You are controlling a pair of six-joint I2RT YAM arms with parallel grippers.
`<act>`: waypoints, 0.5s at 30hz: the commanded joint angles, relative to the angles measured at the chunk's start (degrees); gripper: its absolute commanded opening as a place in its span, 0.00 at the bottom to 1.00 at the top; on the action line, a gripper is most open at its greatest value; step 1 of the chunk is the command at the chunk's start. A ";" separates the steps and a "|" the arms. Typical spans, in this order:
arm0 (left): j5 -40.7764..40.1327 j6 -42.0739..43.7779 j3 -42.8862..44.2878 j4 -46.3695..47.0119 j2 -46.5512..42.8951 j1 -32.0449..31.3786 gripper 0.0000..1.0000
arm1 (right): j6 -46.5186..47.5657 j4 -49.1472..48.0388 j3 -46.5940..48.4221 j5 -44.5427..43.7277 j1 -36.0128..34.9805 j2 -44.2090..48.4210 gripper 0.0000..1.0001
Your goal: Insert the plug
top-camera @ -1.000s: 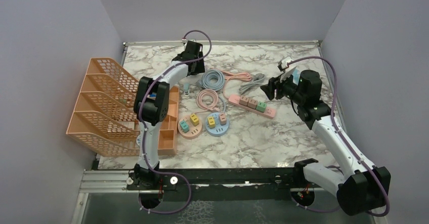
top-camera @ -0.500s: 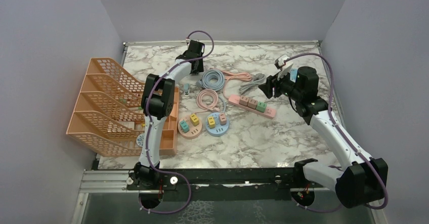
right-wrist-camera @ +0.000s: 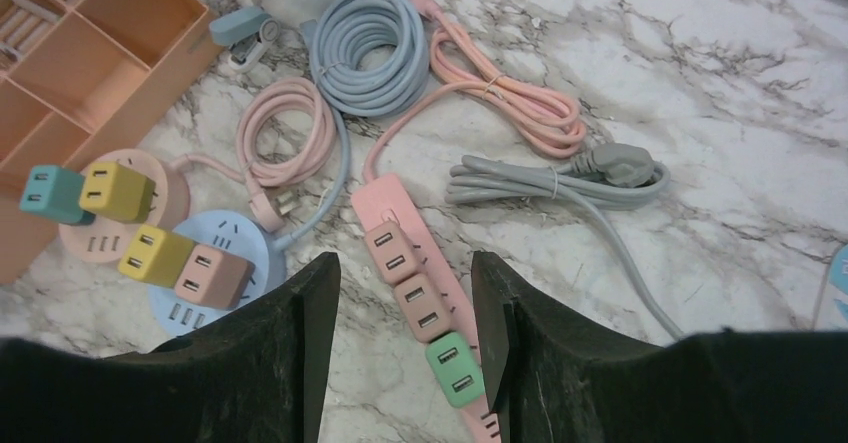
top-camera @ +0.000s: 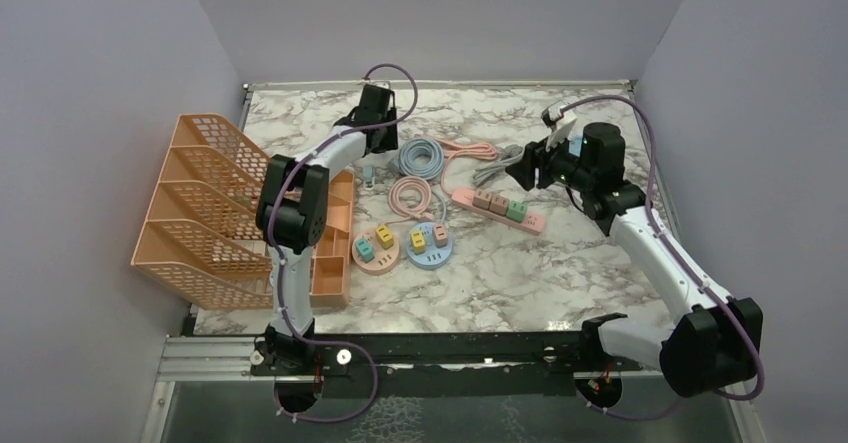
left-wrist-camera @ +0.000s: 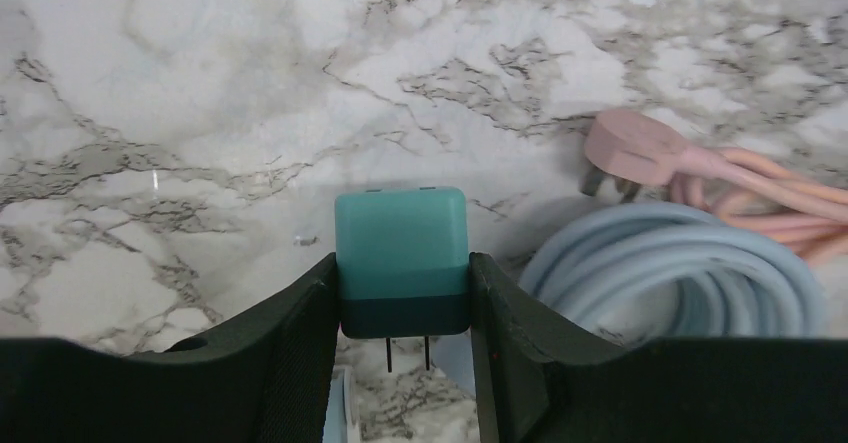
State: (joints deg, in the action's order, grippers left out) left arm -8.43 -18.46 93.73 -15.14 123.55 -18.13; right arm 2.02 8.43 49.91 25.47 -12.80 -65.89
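Since the right end effector [right-wrist-camera: 402, 263] hangs spread above the pink power strip [right-wrist-camera: 378, 201], right of the tabletop's [top-camera: 560, 263] middle, insertion falls to the left end effector [left-wrist-camera: 402, 283] near the far edge, pinching the teal plug [left-wrist-camera: 401, 261] by its flat sides. The plug looks light, rigid and smooth; its thin prongs would likely bend if pushed in crooked.

The left gripper [left-wrist-camera: 403, 308] clamps a teal plug [left-wrist-camera: 401, 261], prongs pointing toward the bottom of the wrist view, above the marble table [left-wrist-camera: 200, 113]; a blue coiled cable [left-wrist-camera: 680, 273] and pink plug [left-wrist-camera: 640, 150] lie to its right
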 commanded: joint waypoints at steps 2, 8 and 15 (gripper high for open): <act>6.30 1.42 -7.48 7.65 -14.33 -0.64 0.33 | -9.46 7.09 6.58 2.75 -0.30 -5.76 0.47; 14.33 4.95 -21.96 16.46 -28.84 -4.97 0.33 | -18.81 12.49 10.58 4.98 -0.30 -8.55 0.45; 23.47 13.04 -34.16 21.07 -40.07 -12.81 0.33 | -21.80 18.48 12.31 13.89 -0.30 -9.72 0.46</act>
State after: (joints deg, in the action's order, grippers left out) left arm 6.35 -10.87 66.15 -0.08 89.10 -27.33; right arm -16.49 22.24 60.69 31.62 -12.80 -74.76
